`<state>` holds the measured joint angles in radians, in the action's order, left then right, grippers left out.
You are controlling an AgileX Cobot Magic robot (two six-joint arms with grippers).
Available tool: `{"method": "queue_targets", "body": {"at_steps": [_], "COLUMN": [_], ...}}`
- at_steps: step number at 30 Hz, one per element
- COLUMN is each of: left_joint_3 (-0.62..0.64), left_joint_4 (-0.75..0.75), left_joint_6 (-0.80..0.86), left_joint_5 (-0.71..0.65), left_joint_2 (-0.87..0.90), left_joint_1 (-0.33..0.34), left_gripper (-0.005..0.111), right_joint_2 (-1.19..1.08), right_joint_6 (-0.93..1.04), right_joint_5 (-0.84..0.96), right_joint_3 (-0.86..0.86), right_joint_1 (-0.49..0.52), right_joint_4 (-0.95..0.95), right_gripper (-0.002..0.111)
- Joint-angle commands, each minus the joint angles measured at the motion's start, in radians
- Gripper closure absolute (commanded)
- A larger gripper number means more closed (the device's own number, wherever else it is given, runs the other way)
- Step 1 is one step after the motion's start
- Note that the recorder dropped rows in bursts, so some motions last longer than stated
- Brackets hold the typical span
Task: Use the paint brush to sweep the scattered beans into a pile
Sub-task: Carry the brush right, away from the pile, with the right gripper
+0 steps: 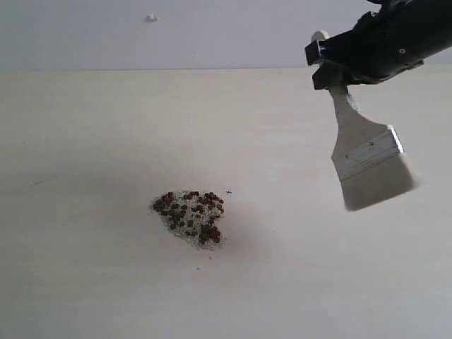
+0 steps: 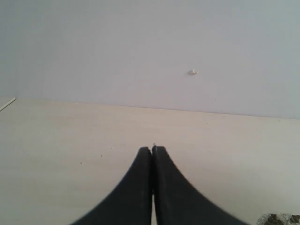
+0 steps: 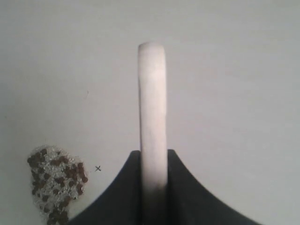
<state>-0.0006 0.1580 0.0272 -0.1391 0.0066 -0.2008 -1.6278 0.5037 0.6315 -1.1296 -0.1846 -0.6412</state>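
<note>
table (image 1: pixel 85 282): big pale wood-look top, takes up most of the exterior view, everything sits over it

wall (image 1: pixel 212 35): plain light grey strip behind the table's far edge

right gripper (image 1: pixel 332 70): black, comes in from the upper right of the exterior view, fingers clamped on the brush's handle end, one on each flat side; the right wrist view (image 3: pixel 153 159) shows the same grip

left gripper (image 2: pixel 152 152): only shows in its own wrist view, fingers pressed together with nothing between them, over bare table

paint brush (image 1: pixel 367 162): hangs tilted from the right gripper, bristles down and a bit blurry, silver ferrule above them, well off to the right of the pile; edge-on in the right wrist view (image 3: pixel 152 103)

pile (image 1: pixel 189 215): one small heart-ish mound near the middle of the table, also seen at (image 3: pixel 54 180), and a corner of it peeks in at (image 2: pixel 281 219)

beans (image 1: pixel 210 234): dark reddish-brown bits bunched inside that mound, mixed with whitish crumbs

x mark (image 1: pixel 229 192): tiny dark cross on the table just beside the pile's upper right

white speck (image 1: pixel 151 18): little blob on the wall
</note>
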Motion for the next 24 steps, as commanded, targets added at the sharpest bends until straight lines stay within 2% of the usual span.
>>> {"method": "queue_targets", "body": {"at_steps": [1,6,12,18,24], "left_joint_3": [0.001,0.001,0.001,0.001,0.001], "left_joint_4": [0.005,0.005,0.005,0.005,0.005], "left_joint_6": [-0.003,-0.003,-0.003,-0.003,-0.003], "left_joint_5": [0.006,0.006,0.006,0.006,0.006], "left_joint_2": [-0.007,-0.007,-0.007,-0.007,-0.007], "left_joint_1": [0.001,0.001,0.001,0.001,0.001], "left_gripper": [0.107,0.107,0.107,0.107,0.107], "right_joint_2": [-0.048,-0.151,-0.265,-0.313,-0.313], "right_joint_6": [-0.01,0.025,0.138,0.148,0.153], "right_joint_5": [0.088,0.105,0.121,0.154,0.091], "right_joint_3": [-0.007,-0.007,-0.007,0.018,0.088], "right_joint_1": [0.024,0.022,0.022,0.022,0.022], "right_joint_4": [-0.015,-0.133,-0.379,-0.37,-0.377], "right_gripper": [0.108,0.108,0.108,0.108,0.108]}}
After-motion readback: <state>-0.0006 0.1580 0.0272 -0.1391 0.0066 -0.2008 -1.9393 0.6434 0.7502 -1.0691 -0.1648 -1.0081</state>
